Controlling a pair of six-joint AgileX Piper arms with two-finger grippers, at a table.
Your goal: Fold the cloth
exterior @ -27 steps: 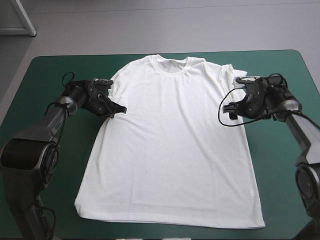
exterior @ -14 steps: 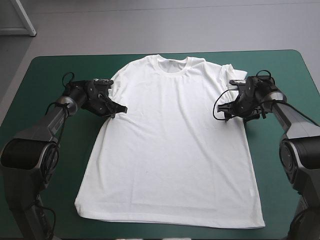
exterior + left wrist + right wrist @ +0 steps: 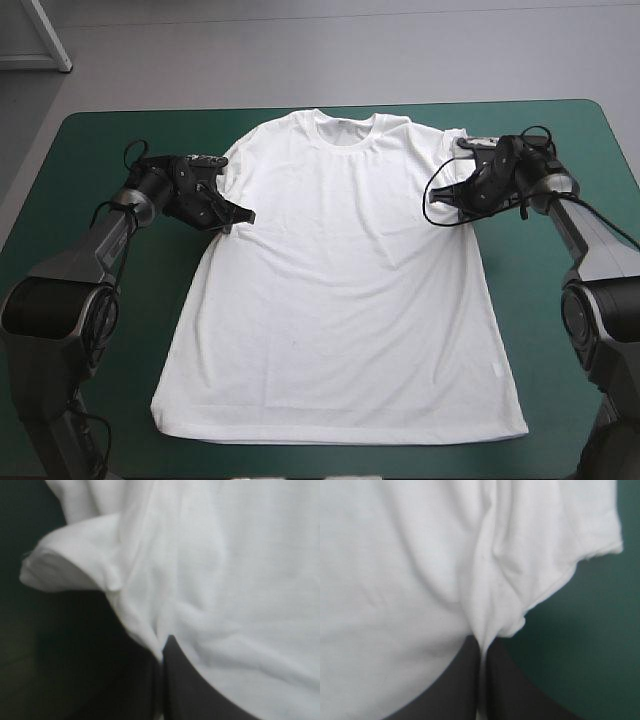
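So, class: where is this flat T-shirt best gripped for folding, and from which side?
At each underarm edge, coming in from the outer sides: the T-shirt lies spread flat, so those edges are free. The left gripper and right gripper pinch there.

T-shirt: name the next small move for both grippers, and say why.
Probably lift both pinches slightly and draw them inward. The left gripper and right gripper are each shut on a side edge of the T-shirt, which lies spread flat, not yet folded.

One T-shirt point(image 3: 340, 290), two grippers, left gripper point(image 3: 240, 217), right gripper point(image 3: 448, 198), one teal-green table point(image 3: 80, 170)
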